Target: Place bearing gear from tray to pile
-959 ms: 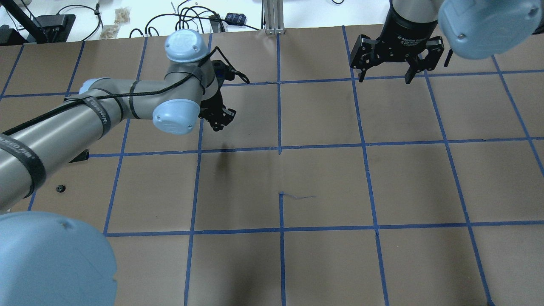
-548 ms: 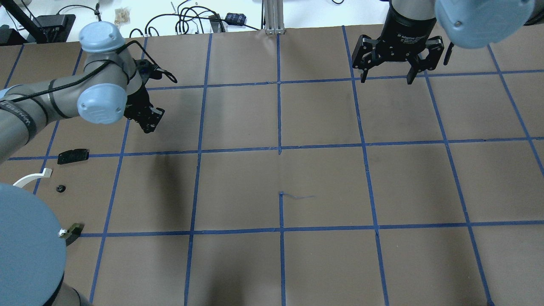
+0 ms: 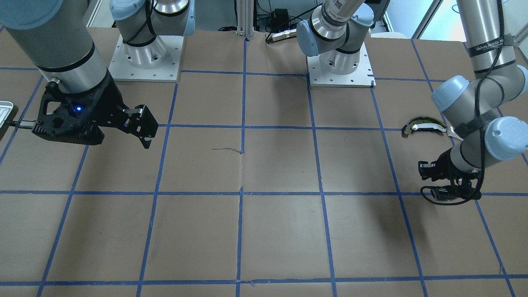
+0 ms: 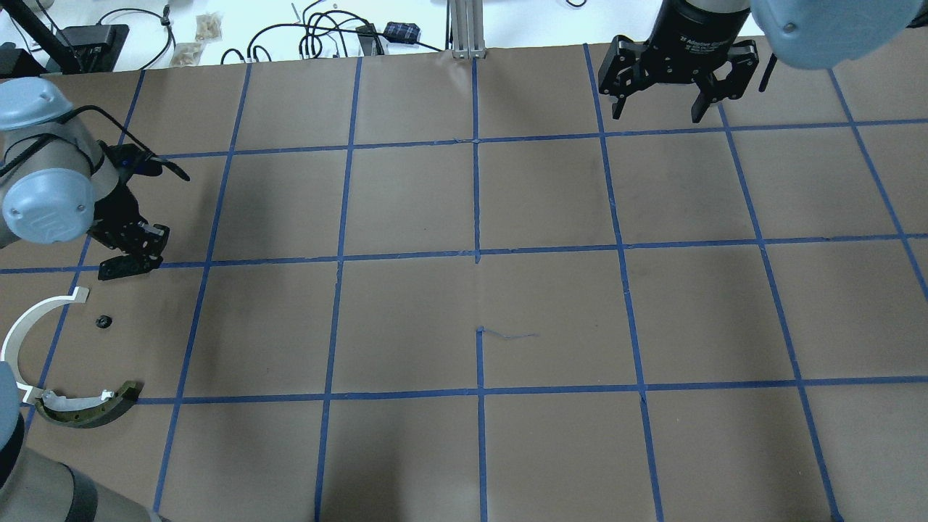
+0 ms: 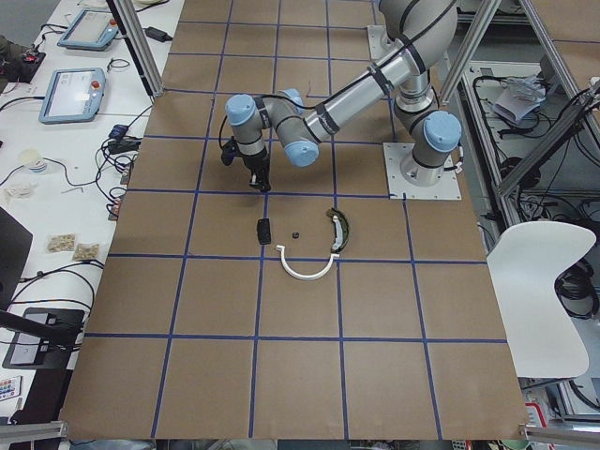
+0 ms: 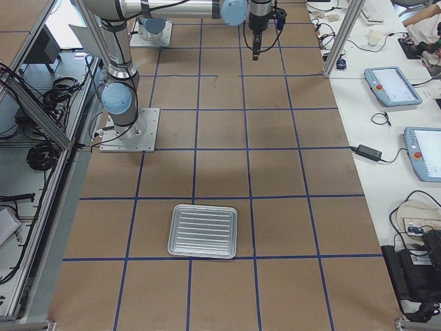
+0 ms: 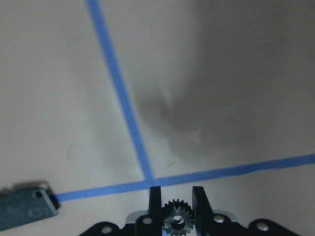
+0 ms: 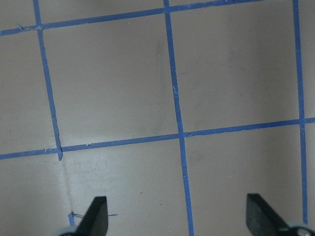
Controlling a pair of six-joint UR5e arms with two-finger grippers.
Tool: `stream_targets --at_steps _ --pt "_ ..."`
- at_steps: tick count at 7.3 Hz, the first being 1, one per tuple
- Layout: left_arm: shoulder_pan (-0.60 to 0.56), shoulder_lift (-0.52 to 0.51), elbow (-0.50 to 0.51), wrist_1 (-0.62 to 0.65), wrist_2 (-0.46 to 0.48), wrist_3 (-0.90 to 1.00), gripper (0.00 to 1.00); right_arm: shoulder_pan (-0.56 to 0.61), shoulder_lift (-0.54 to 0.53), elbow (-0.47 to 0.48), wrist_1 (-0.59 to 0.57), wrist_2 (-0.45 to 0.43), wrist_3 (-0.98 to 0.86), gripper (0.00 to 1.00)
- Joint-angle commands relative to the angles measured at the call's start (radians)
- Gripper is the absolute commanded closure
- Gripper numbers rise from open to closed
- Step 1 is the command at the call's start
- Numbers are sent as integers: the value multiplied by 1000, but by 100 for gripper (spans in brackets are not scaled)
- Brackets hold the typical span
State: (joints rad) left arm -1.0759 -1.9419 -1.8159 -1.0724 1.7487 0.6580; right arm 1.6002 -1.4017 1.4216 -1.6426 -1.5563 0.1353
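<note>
My left gripper [image 4: 141, 246] is shut on a small dark bearing gear [image 7: 177, 222], which shows between the two fingers in the left wrist view. It hangs just above and beside the flat black plate [image 4: 123, 267] of the pile. The pile also holds a white arc strip [image 4: 20, 333], a dark curved piece with a pale band [image 4: 87, 406] and a small black ring [image 4: 104, 321]. The ribbed silver tray [image 6: 204, 230] lies far off at the table's right end. My right gripper [image 4: 656, 109] is open and empty at the far right.
Brown paper with a blue tape grid [image 4: 476, 250] covers the table. Cables and small boxes [image 4: 326, 36] lie beyond the far edge. The black plate's corner [image 7: 24, 209] shows at the lower left of the left wrist view.
My left arm has swung left with the gear, from the middle-left squares to just above the black plate. The pile has come into view. The right gripper has shifted slightly toward the far edge.
</note>
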Motion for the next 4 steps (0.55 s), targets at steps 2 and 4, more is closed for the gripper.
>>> stream_targets --at_steps 2,4 --pt "129 -11 -31 3 17 101 100 6 12 -6 -36 1 -6 0" --pt "131 -23 -40 5 17 97 100 6 6 13 -31 -13 -8 0"
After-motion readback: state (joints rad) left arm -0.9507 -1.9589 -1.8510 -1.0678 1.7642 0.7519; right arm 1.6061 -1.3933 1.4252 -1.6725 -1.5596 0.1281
